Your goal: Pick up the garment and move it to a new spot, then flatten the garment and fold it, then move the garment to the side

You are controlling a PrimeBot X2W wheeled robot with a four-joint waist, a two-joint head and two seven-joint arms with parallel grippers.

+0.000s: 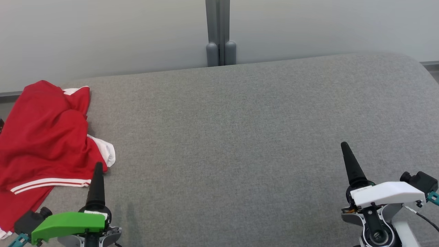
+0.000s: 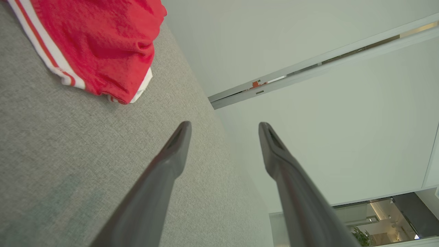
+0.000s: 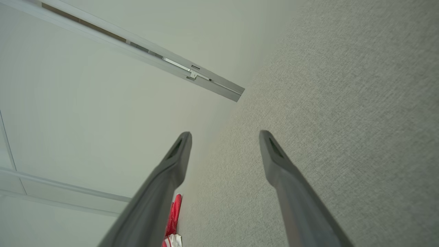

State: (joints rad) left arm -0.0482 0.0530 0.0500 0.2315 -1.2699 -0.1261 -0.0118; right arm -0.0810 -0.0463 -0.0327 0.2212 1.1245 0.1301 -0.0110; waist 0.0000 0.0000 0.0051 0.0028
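A crumpled red garment (image 1: 44, 137) with white trim lay at the left edge of a grey cushion (image 1: 240, 137). The left gripper (image 2: 224, 128), spread and empty, sat just beside its hem; the right gripper (image 3: 224, 137), likewise released, sat well apart. A good pick would likely pinch a raised fold and lift clear before carrying it toward the middle.

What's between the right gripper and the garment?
Head view: bare grey cushion from the right gripper to the left gripper, beside the garment.
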